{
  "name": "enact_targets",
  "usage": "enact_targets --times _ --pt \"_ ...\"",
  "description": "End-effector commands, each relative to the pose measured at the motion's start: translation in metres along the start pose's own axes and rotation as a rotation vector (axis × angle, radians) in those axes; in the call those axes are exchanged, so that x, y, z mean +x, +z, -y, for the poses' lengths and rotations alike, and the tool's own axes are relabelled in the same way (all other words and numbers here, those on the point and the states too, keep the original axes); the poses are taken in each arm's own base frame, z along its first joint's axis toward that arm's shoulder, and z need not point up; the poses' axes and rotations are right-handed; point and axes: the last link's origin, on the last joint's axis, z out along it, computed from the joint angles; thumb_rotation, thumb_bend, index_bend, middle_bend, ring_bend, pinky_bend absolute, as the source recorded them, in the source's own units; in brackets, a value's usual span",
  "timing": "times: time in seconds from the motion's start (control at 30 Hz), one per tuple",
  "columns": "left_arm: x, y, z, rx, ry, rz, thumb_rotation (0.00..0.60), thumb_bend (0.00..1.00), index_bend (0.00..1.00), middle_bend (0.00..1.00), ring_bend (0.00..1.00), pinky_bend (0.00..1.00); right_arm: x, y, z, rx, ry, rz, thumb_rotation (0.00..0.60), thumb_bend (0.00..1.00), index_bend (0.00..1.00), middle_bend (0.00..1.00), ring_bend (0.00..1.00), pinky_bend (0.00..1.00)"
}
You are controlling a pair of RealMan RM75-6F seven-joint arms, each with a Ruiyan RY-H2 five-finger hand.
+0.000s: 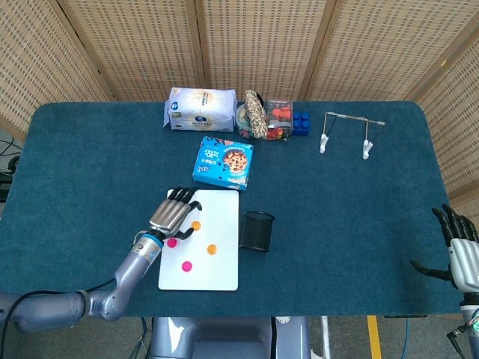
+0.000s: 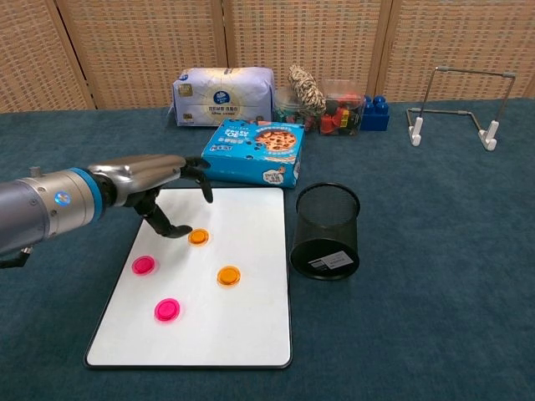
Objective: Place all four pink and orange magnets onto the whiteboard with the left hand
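A whiteboard (image 2: 242,326) (image 1: 222,275) lies flat on the blue table. On it are two orange magnets (image 2: 198,237) (image 2: 228,275) and two pink magnets (image 2: 144,265) (image 2: 167,309). In the head view the orange ones (image 1: 195,224) (image 1: 212,248) and the pink ones (image 1: 171,242) (image 1: 186,265) show as small dots. My left hand (image 2: 155,185) (image 1: 172,213) hovers over the board's upper left corner with fingers apart and holds nothing. Its thumb tip is just left of the upper orange magnet. My right hand (image 1: 460,250) stays at the table's far right edge with fingers spread.
A black mesh cup (image 2: 326,231) (image 1: 256,230) lies on its side right of the board. A blue cookie box (image 2: 253,150) lies just behind the board. Further back are a white bag (image 2: 223,96), a box of toy bricks (image 2: 347,113) and a metal stand (image 2: 456,104).
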Motion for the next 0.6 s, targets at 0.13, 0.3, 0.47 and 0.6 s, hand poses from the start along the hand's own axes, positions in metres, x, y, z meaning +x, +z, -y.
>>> enact_targets --times 0.13,0.3,0.47,0.6 --pt "0.031 -0.050 0.041 0.046 -0.046 -0.123 0.600 0.24 0.14 0.00 0.00 0.00 0.000 0.000 0.001 0.003 -0.002 -0.005 0.600 0.05 0.00 0.00 0.00 0.00" --pt "0.041 -0.104 0.088 0.173 -0.010 -0.223 0.600 0.09 0.01 0.00 0.00 0.00 0.000 0.000 0.001 0.004 -0.007 -0.008 0.600 0.05 0.00 0.00 0.00 0.00" --pt "0.041 -0.164 0.117 0.297 -0.037 -0.350 0.600 0.00 0.00 0.00 0.00 0.00 0.000 -0.001 0.003 0.003 -0.014 -0.022 0.600 0.05 0.00 0.00 0.00 0.00" --pt "0.040 -0.198 0.125 0.343 -0.054 -0.392 0.600 0.00 0.00 0.00 0.00 0.00 0.000 -0.001 0.003 0.006 -0.017 -0.032 0.600 0.05 0.00 0.00 0.00 0.00"
